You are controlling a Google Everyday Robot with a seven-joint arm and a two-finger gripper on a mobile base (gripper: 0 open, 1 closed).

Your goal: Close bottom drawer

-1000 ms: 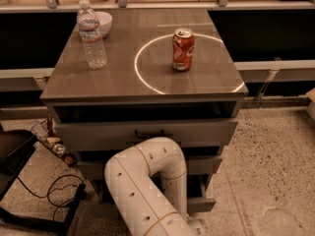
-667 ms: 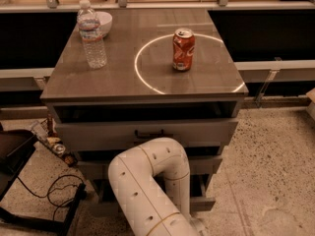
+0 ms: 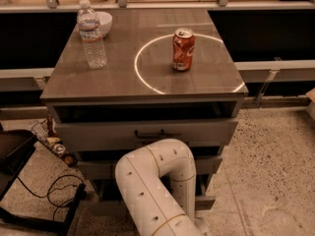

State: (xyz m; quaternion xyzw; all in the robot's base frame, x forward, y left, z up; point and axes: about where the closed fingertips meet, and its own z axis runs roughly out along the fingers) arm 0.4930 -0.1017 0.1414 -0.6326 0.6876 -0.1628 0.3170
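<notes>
The grey-brown cabinet [image 3: 142,73] has three drawers. The top drawer [image 3: 98,132] has a black handle [image 3: 150,133], and the middle drawer [image 3: 216,164] sits below it. The bottom drawer [image 3: 206,202] sticks out a little at floor level, and only its right end and a strip at the left show. My white arm [image 3: 157,181] bends in an elbow in front of the lower drawers and reaches down toward the bottom drawer. My gripper is hidden behind the arm, low in front of the cabinet.
On the cabinet top stand a water bottle [image 3: 91,35], a white bowl [image 3: 105,21] and a red soda can [image 3: 183,49]. A black cable [image 3: 54,191] and a dark case [image 3: 12,154] lie on the floor at the left. Speckled floor [image 3: 275,181] lies at the right.
My arm's elbow has shifted slightly to the right and toward the cabinet. The bottom drawer has moved in slightly, and the things on top look unchanged.
</notes>
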